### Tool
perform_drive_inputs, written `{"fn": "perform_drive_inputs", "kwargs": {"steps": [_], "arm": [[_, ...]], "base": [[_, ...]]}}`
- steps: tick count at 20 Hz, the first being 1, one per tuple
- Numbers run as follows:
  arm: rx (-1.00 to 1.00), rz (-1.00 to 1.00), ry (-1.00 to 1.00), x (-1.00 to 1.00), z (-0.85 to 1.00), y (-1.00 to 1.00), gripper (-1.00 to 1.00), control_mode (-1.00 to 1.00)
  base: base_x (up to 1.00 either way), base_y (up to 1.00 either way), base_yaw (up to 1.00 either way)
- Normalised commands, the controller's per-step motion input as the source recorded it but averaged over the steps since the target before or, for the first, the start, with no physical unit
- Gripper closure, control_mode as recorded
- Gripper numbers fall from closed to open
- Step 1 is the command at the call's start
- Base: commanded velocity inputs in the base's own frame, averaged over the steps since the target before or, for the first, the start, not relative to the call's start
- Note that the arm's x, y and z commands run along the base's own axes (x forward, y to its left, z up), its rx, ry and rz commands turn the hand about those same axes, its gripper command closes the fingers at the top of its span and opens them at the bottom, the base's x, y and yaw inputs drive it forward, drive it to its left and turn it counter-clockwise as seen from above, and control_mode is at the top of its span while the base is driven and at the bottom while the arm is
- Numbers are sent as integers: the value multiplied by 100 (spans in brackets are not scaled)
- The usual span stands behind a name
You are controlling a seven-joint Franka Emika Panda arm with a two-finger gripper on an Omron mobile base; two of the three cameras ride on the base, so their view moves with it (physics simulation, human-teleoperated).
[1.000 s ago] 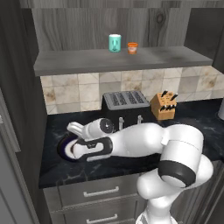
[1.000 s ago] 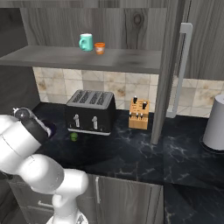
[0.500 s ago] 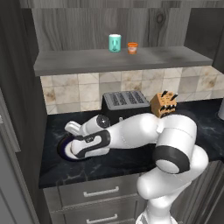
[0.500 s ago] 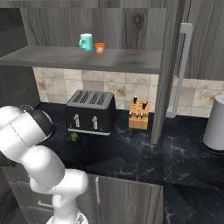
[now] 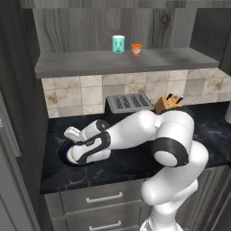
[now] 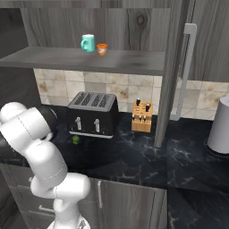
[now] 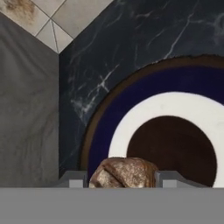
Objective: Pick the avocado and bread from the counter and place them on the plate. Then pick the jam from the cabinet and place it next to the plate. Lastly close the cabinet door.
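The black marble-look counter [image 6: 134, 156] ran beneath a grey wood-grain wall cabinet [image 6: 89, 58], its panelled door [image 6: 172, 67] standing open. The round navy-rimmed plate [image 7: 144, 113] lay near the counter's left wall. The gripper [image 7: 124, 179] clenched the tan-brown bread [image 7: 124, 173] over the plate's rim. The small orange jam jar [image 6: 102, 49] sat on the shelf; the dark-green avocado [image 6: 76, 139] lay before the black toaster [image 6: 93, 114].
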Motion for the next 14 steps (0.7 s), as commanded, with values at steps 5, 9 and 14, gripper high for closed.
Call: {"fn": "perform_drive_inputs", "kwargs": {"steps": [5,9,14], "arm": [[0,0,0,0,-17,19,100,-100],[0,0,0,0,-18,12,100,-100],[0,0,0,0,-14,4,100,-100]], "base": [[0,0,0],[0,0,0],[0,0,0]]}}
